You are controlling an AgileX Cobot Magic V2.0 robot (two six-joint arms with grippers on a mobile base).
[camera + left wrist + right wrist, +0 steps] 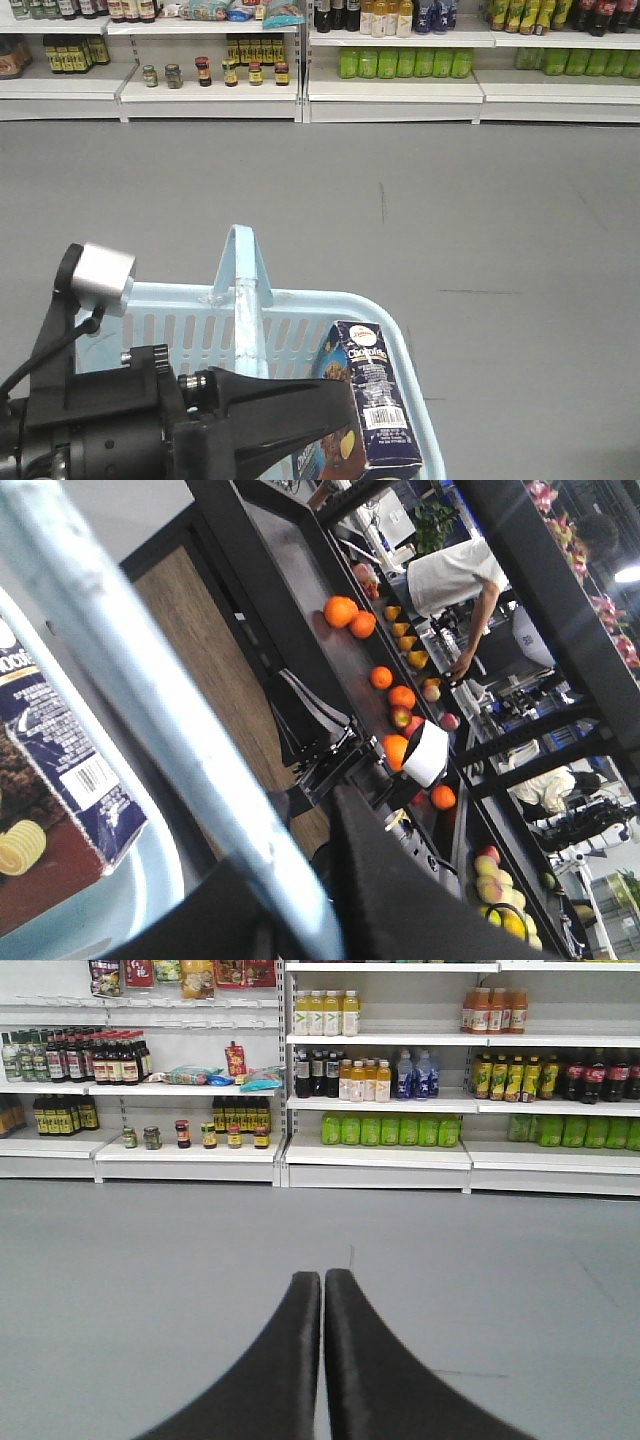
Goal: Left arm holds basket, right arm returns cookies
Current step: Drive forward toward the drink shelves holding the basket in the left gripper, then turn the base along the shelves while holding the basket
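1. Basket (300,297): you are looking down on a light blue slotted basket lying at the bottom of the front view. Its flat handle (240,285) is standing upright.
2. Cookies carton (372,400): the dark navy box is standing inside the basket against its right wall. It is tilting a little and showing you its white barcode label. The left wrist view is catching the same carton (60,770) at its left edge.
3. Left arm (100,420): the black arm is filling the lower left corner and carrying a silver cylinder (105,272).
4. Left gripper (335,412): the wedge is reaching across the basket at the foot of the handle. In the wrist view the handle is crossing close to the lens as a pale blue bar. The fingers are closed on it.
5. Right gripper (322,1278): the two curved black fingers are pressing together at the tips and gripping nothing. They are pointing over the grey floor (150,1260) towards the shelves (380,1155).
6. Green bottles (390,1128): these are standing in a row on a low shelf.
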